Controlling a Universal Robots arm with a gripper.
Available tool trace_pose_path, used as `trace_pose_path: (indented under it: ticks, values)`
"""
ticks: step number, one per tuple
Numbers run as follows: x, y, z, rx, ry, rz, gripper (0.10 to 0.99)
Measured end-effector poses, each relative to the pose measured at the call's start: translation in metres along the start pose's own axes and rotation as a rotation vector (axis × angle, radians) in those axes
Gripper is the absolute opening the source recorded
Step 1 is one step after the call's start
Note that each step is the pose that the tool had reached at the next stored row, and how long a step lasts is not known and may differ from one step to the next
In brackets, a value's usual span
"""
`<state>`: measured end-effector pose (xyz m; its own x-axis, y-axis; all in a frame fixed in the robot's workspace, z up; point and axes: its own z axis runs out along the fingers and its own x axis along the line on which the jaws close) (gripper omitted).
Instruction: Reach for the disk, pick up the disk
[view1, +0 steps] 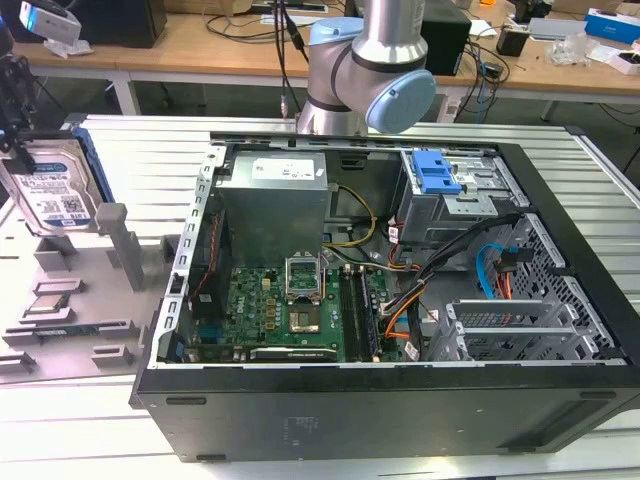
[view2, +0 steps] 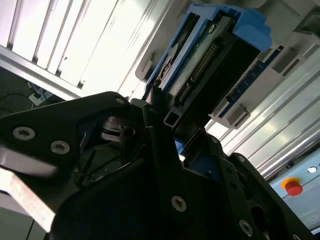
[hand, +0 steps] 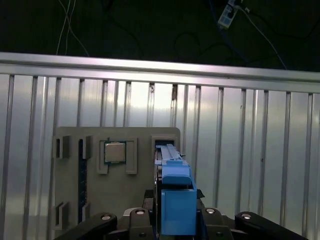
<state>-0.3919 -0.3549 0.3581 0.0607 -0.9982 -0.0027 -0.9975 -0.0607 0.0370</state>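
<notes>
Disk (view1: 50, 190) stood upright at the exterior view's left, label outward, just above a slot of the grey fixture (view1: 75, 300). Whether its lower edge touched the slot could not be told. The gripper (view1: 12, 115) straddled its upper end, fingers on the two broad faces, and was judged clamped on it. In the second wrist view the disk (view2: 200, 60) ran out from the gripper (view2: 167, 125), connector end exposed.

Judged handling: a rigid metal body, dense for its size, with smooth faces that were probably slippery, and sensitive to shock. The best hold was across the flat faces, clear of the connector pins.

The blue plastic bracket (hand: 176, 200) framing the disk looked thinner and slightly yielding. The fixture was matte, with moulded pockets. One pocket held a square metal-capped chip (hand: 114, 152). The worktop (view1: 150, 150) was ribbed aluminium. An open black case (view1: 400, 410) lay beside the fixture.
</notes>
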Motion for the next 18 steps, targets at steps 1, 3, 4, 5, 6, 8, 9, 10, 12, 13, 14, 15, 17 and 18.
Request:
trace_pose_path:
  ticks: [1,3,4,5,6,8,9,10,12,13,14,15,17,18]
  values:
    - [0.0,0.0001,-0.0027,0.0,0.0,0.0,0.369]
    - [0.0,0.0001,-0.0063,0.0,0.0,0.0,0.369]
    - [0.0,0.0002,-0.0099,0.0,0.0,0.0,0.369]
    - [0.0,0.0002,-0.0115,0.0,0.0,0.0,0.369]
    - [0.0,0.0002,-0.0131,0.0,0.0,0.0,0.369]
    - [0.0,0.0003,-0.0166,0.0,0.0,0.0,0.369]
    - [0.0,0.0003,-0.0192,0.0,0.0,0.0,0.369]
    - [0.0,0.0003,-0.0207,0.0,0.0,0.0,0.369]
    - [0.0,0.0004,-0.0242,0.0,0.0001,0.0,0.369]
    - [0.0,0.0004,-0.0256,0.0,0.0,0.0,0.369]
    - [0.0,0.0004,-0.0274,0.0,0.0,0.0,0.369]
    - [0.0,0.0004,-0.0289,0.0,0.0,0.0,0.369]
    - [-0.0001,0.0005,-0.0339,0.0,0.0,0.0,0.369]
    - [-0.0001,0.0005,-0.0369,0.0,0.0,0.0,0.369]
